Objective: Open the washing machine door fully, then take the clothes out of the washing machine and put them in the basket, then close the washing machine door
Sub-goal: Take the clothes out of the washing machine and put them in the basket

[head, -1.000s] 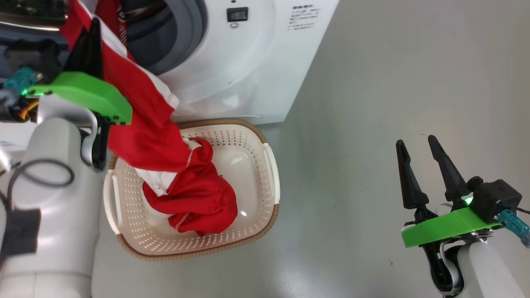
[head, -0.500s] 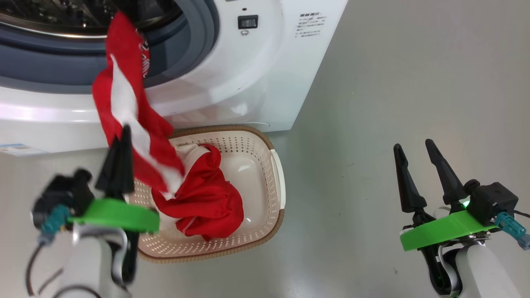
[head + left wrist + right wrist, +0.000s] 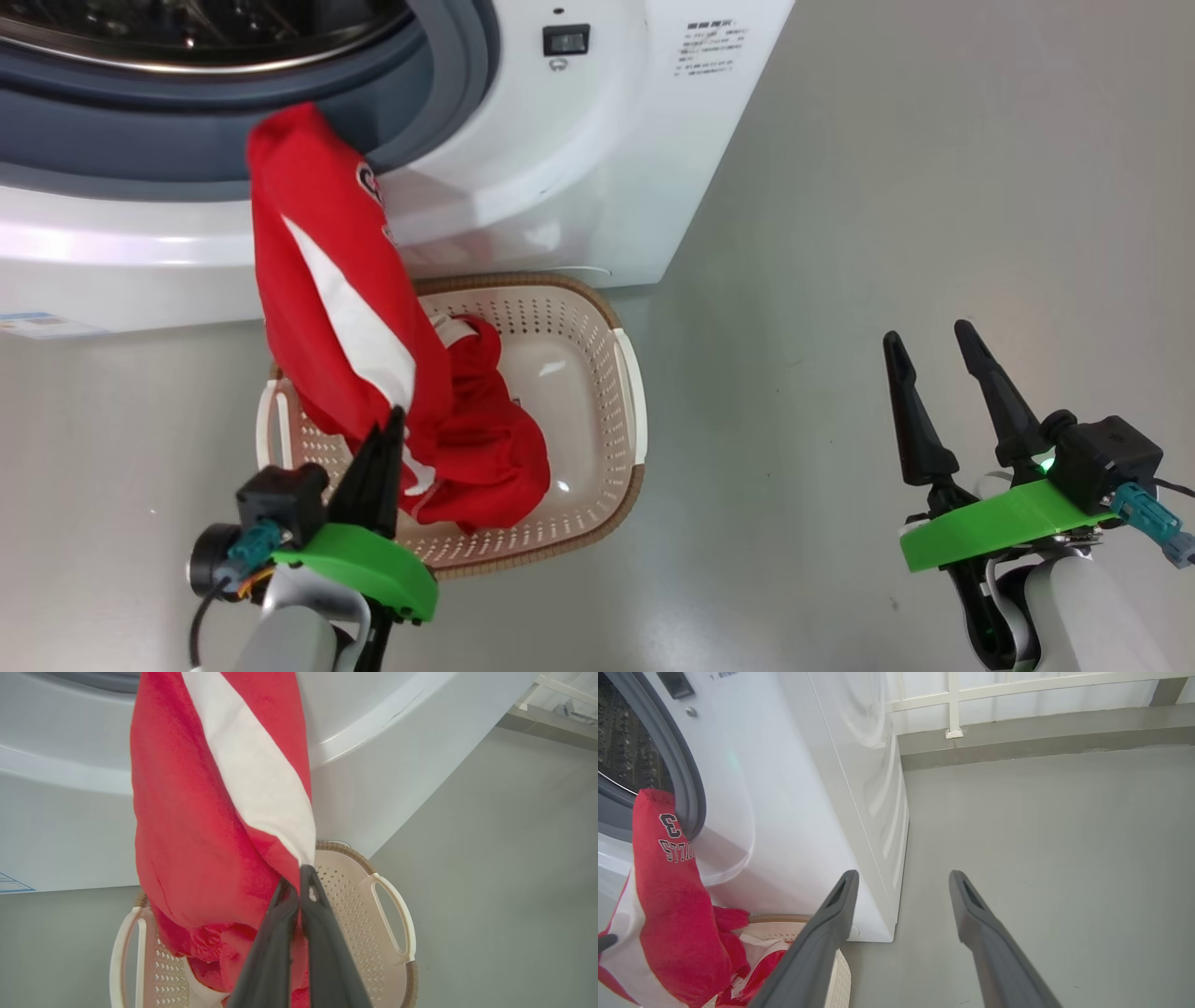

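Drawn back from the drum mouth, the left gripper [image 3: 396, 417] is now seen over the basket's [image 3: 627, 373] near left corner, its fingers shut on a red, white-striped garment [image 3: 327, 299]. That garment is stretched from the fingertips over the basket towards the washer [image 3: 597, 140], its far end seen against the grey ring [image 3: 448, 103], while a second garment [image 3: 495, 467] is heaped inside the basket. The right gripper [image 3: 924, 333] is held over the floor [image 3: 887, 187], well right of the basket, fingers apart and empty.

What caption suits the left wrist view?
Left gripper shut on a red white-striped garment above the cream basket.
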